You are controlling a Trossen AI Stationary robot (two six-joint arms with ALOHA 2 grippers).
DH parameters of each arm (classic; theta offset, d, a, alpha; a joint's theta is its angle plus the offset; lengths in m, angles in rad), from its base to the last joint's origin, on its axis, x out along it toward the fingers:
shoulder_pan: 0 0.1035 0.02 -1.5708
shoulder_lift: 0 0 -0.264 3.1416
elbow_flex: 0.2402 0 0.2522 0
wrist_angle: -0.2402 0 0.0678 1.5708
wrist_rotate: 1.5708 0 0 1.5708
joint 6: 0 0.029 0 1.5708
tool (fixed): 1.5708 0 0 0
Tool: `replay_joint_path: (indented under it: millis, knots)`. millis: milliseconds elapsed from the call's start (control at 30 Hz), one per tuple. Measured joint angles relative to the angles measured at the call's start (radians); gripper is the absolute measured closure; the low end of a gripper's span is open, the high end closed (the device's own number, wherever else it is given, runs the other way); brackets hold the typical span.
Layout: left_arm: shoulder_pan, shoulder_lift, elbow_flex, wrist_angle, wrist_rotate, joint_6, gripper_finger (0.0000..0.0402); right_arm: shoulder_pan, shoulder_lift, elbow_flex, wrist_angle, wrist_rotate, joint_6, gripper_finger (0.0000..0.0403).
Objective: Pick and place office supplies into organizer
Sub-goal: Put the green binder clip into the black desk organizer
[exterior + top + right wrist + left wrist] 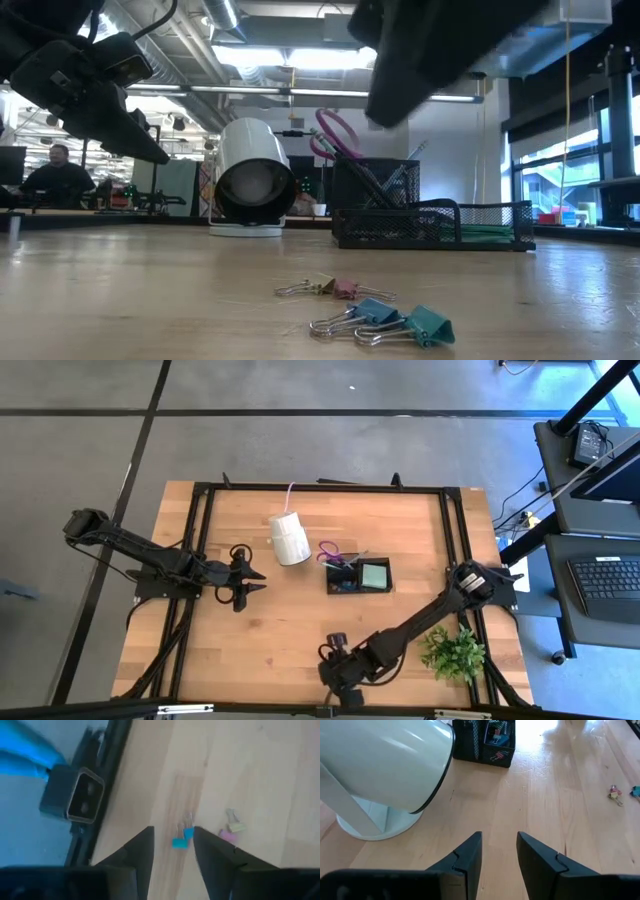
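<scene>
Several small binder clips lie flat on the wood close to the table's near edge: blue ones point(182, 838) point(385, 318) and a pink and a yellow one point(232, 830) point(338, 288). My right gripper point(172, 831) point(338, 678) hangs open above the blue clips, fingers pointing steeply down, touching nothing. The black organizer point(358, 576) stands mid-table with the purple-handled scissors point(330, 551) standing in it and a mint-green pad point(375, 573) lying in it. My left gripper point(499, 837) point(245, 575) waits open at the left, above the table.
A white desk lamp point(290, 538) point(380, 765) stands between my left gripper and the organizer. A green plant point(455, 653) sits at the near right. A small camera box point(75, 795) is fixed on the black frame at the near edge, beside the clips.
</scene>
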Motion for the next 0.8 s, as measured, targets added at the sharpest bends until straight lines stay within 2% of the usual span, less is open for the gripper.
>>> replay_joint_path:
  millis: [167,800]
  knots:
    - [0.0,0.0,0.0,-0.001,0.0,0.0,0.0286,0.007,0.017,0.0,0.044,0.003,-0.059,0.0262]
    - [0.0,0.0,0.0,-0.01,-0.002,-0.009,0.0286,0.013,0.107,0.001,0.024,0.002,-0.008,0.0262]
